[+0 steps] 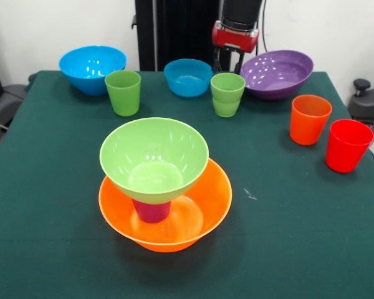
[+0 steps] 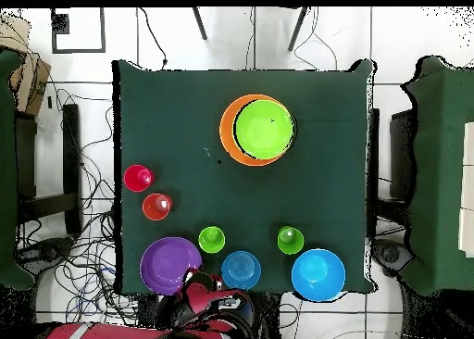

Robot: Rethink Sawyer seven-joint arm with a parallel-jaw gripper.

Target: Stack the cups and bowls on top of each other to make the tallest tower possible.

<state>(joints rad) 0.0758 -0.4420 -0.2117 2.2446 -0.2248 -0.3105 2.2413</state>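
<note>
The tower stands mid-table, near the edge far from the robot: glossy orange bowl (image 1: 165, 215), purple cup (image 1: 151, 210) upright inside, green bowl (image 1: 154, 159) on top; bare green cloth (image 1: 299, 237) lies open around it; the remaining cups and bowls line the robot's edge; the gripper (image 1: 229, 62) hangs behind a green cup (image 1: 227, 94) beside the purple bowl (image 1: 277, 73); whether its fingers are apart cannot be told.

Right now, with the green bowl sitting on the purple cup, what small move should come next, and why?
Probably lower the tool toward the green cup just in front of it. That cup stands free on the table, and the green bowl on top of the tower is empty.
</note>
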